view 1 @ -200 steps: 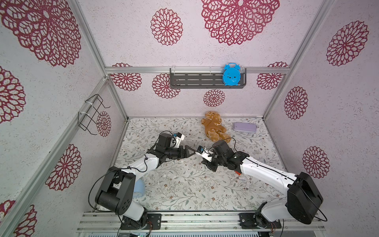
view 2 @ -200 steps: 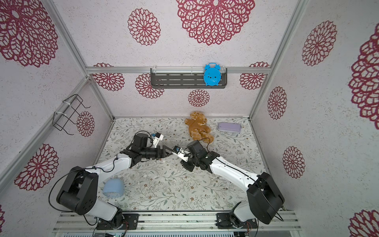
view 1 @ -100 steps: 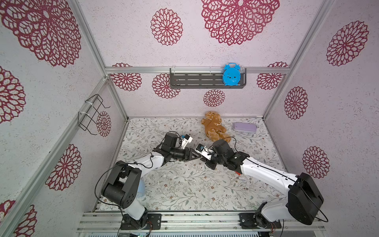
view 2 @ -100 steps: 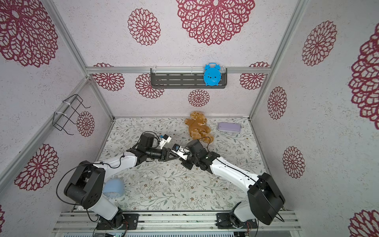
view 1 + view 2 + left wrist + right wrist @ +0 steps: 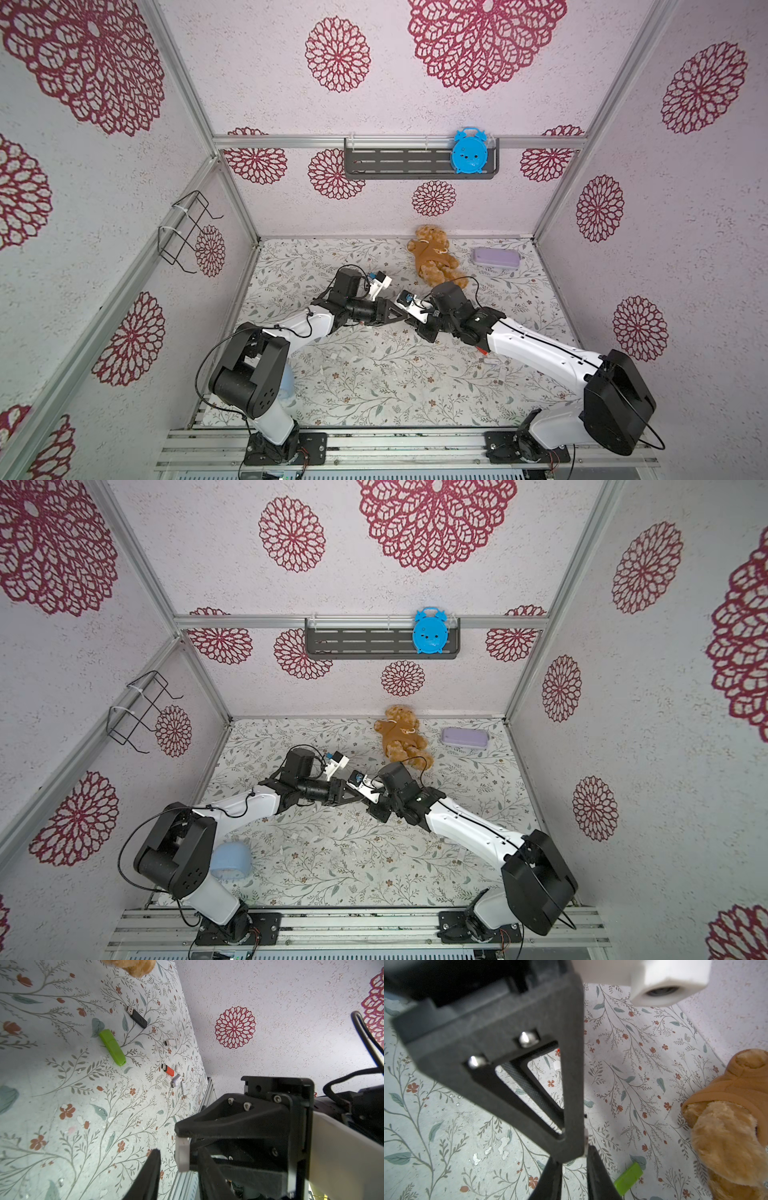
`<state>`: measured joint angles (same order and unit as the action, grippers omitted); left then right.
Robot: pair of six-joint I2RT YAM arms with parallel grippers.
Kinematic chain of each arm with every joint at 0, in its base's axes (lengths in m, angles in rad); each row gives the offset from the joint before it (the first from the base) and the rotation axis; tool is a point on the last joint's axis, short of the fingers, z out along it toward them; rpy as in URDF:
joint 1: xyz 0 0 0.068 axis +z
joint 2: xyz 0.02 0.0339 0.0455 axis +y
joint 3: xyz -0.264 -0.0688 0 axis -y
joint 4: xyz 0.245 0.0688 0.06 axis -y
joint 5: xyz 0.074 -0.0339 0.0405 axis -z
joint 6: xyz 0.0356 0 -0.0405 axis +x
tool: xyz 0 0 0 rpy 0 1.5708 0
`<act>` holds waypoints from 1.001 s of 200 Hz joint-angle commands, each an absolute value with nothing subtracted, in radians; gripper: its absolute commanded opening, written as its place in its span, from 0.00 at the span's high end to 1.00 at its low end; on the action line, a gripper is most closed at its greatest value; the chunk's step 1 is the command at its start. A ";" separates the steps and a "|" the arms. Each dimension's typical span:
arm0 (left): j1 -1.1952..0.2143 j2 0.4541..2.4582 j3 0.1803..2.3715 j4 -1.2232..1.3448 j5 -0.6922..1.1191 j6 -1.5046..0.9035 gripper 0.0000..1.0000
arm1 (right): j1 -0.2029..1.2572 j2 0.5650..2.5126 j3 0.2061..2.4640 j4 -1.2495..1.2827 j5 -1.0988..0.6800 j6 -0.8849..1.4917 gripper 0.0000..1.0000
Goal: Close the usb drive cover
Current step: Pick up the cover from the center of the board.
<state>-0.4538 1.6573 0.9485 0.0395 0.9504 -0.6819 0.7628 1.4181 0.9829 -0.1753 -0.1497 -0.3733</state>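
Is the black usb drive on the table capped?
No, the black usb drive lies with its metal plug bare in the left wrist view.

**Item:** usb drive [image 5: 183, 1155], one unit.

**Look:** you'll see a small, milky-white plastic block with squared ends. No metal plug shows.

**Pose:** held off the table, pinched at the very tips of the right gripper [image 5: 184, 1147].

**Place:** between the fingers of the left gripper [image 5: 179, 1150], right beside one finger, with a gap to the other.

**Cover seating:** cannot be told.
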 commanded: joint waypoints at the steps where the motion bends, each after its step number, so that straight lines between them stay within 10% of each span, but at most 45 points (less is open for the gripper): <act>1: -0.459 1.672 0.976 0.035 0.959 -0.658 0.71 | 0.769 1.384 0.980 -0.145 -0.144 -0.369 0.78; 200: -0.462 1.678 1.020 -0.026 0.959 -0.626 0.90 | 0.769 1.357 0.948 -0.110 -0.119 -0.325 0.72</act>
<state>-0.4549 1.6775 0.9962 -0.0242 0.9585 -0.6437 0.7631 1.4094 0.9573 -0.1242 -0.1421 -0.3485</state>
